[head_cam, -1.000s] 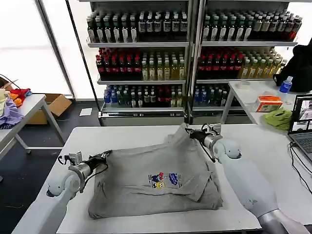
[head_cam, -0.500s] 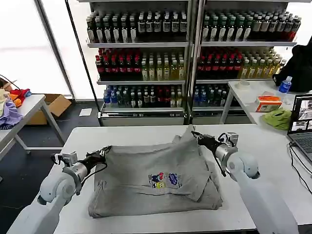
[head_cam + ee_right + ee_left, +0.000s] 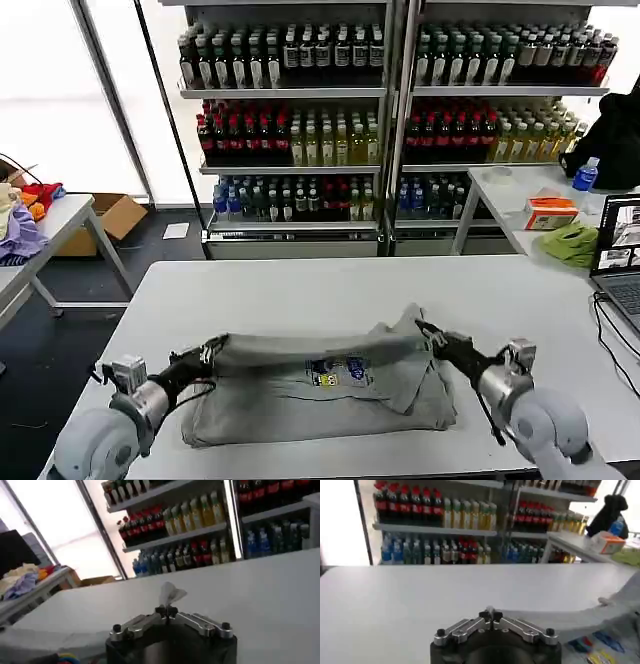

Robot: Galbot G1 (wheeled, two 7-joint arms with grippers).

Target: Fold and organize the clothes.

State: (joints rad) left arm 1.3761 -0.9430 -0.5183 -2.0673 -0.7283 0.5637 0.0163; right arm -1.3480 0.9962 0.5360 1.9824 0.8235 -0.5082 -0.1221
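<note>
We're looking down at the white rectangular table [image 3: 300,285], and spread across its near half lies the light grey short-sleeved cotton shirt [image 3: 300,395] with a small multicoloured print [image 3: 335,372] on the chest. The far edge of the garment is lifted into a taut ridge between the two arms, hanging over the rest of the cloth that lies flat on the tabletop.

On the left we have the left gripper [image 3: 207,352], low over the table's near left part, its fingers pinched tight on the shirt's far left corner; in the left wrist view [image 3: 491,615] the tips meet with grey fabric trailing off beside them.

On the right, the right gripper [image 3: 428,332] sits at the shirt's far right corner, fingers closed on a tuft of grey cloth that stands up just past the tips in the right wrist view [image 3: 167,611].

Behind the table we see shelves of bottled drinks [image 3: 290,110], and a side table with a lime-green cloth [image 3: 572,243] off to the right.
</note>
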